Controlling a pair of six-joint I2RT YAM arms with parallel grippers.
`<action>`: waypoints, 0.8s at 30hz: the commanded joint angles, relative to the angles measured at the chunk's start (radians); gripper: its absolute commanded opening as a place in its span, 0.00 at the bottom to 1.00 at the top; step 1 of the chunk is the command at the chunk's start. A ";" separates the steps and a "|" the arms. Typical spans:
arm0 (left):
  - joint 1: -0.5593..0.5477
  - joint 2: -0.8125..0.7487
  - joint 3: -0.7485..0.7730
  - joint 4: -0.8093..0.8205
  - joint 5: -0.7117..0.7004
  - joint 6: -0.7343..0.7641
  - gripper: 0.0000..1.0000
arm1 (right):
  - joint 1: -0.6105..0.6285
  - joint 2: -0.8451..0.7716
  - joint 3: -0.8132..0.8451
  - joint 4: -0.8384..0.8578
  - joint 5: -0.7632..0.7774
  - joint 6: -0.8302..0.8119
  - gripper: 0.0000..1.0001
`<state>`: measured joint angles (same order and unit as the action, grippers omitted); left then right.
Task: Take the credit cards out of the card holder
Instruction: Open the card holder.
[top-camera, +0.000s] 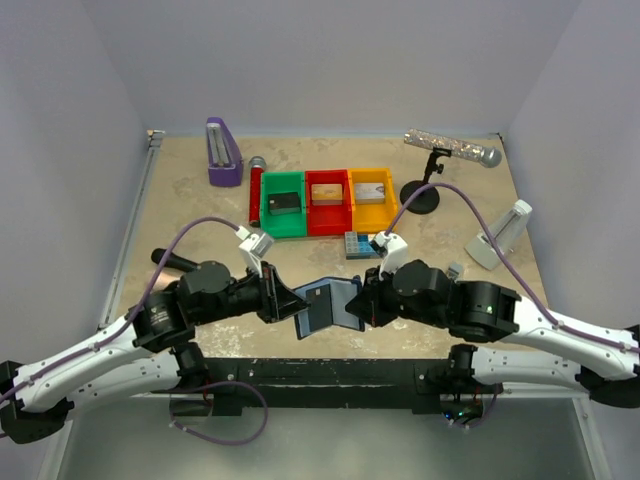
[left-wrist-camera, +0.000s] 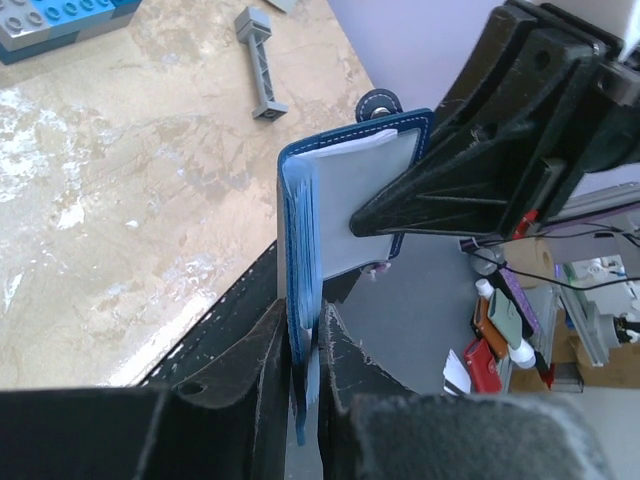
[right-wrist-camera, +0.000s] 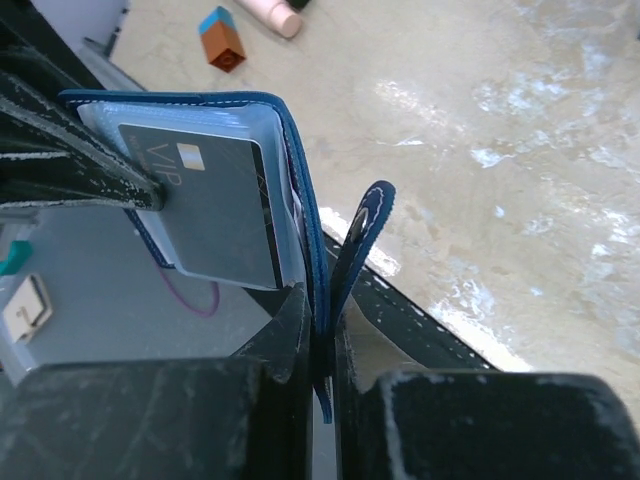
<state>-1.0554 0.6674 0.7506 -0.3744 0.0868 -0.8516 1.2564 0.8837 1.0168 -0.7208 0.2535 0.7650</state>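
Lower middle of the top view, the left fingers (top-camera: 283, 298) were clamped tight on one flap of the card holder (top-camera: 328, 305). It was held up open between the two arms, by the near edge of the table (top-camera: 200, 215). In the right wrist view, a dark grey card (right-wrist-camera: 215, 210) marked VIP sat in the holder's pale inner pocket. Over on the right, the right fingers (top-camera: 362, 300) were pinched down on the other flap, just beside the snap tab (right-wrist-camera: 362, 225).
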 joint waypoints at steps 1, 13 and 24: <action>-0.005 -0.072 -0.040 0.094 0.031 0.006 0.00 | -0.035 -0.116 -0.099 0.170 -0.115 -0.027 0.00; -0.005 -0.049 -0.047 0.062 0.013 -0.006 0.00 | -0.058 -0.203 -0.093 0.120 -0.169 -0.079 0.63; -0.005 0.079 -0.013 -0.049 -0.130 -0.050 0.00 | -0.055 -0.216 0.000 0.056 -0.166 -0.127 0.60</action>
<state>-1.0607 0.7090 0.6884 -0.4240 0.0334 -0.8700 1.2030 0.6605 0.9844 -0.6807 0.0967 0.6716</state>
